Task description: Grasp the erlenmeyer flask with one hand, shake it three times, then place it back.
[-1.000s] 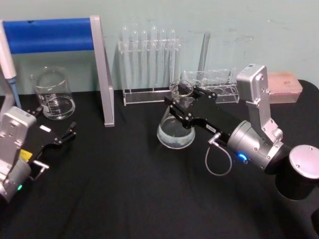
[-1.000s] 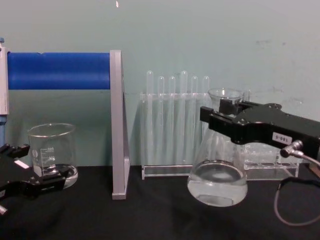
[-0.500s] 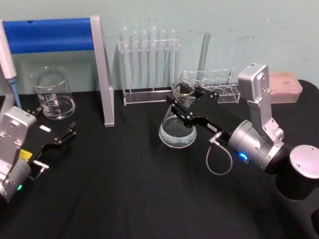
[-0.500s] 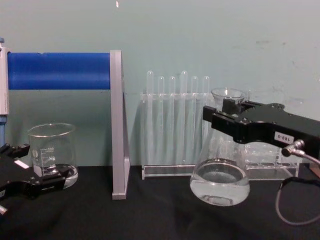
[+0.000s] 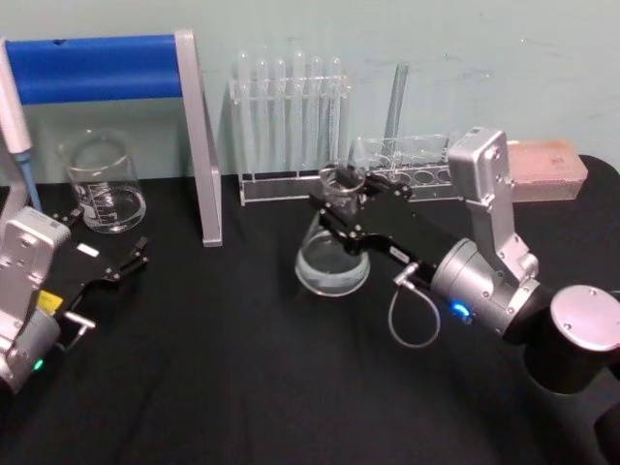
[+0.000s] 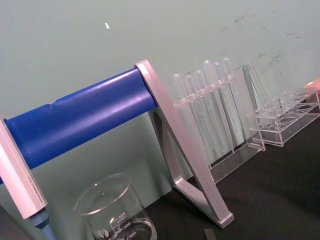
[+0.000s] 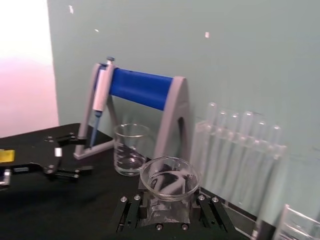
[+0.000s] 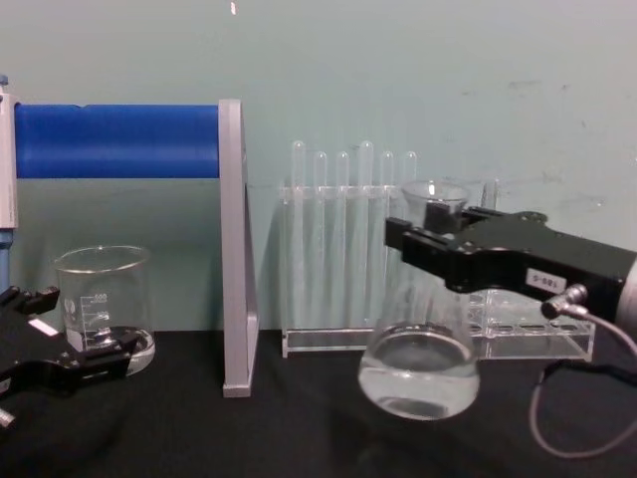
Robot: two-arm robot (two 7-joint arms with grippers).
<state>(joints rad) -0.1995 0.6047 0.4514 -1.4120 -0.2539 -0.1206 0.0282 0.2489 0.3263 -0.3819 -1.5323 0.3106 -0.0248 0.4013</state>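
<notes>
right hand (image 5: 337, 201) clamped on the neck of the erlenmeyer flask (image 5: 331, 263), holding it slightly tilted with clear liquid inside, in front of the test tube rack (image 5: 288, 116); left gripper (image 5: 107, 237) parked, jaws apart, near the beaker (image 5: 102, 184)

We see wide bare black table (image 5: 242, 378) in front of and to the left of the erlenmeyer flask (image 5: 332, 260), whose neck is clamped in the right gripper (image 5: 341, 199). Close behind the flask stand a rack of upright test tubes (image 5: 291, 121) and a low clear rack (image 5: 412, 160). A grey stand leg (image 5: 201, 145) walls off the back-left corner, where a beaker (image 5: 101, 184) sits just beyond the spread fingers of the left gripper (image 5: 108, 240).
</notes>
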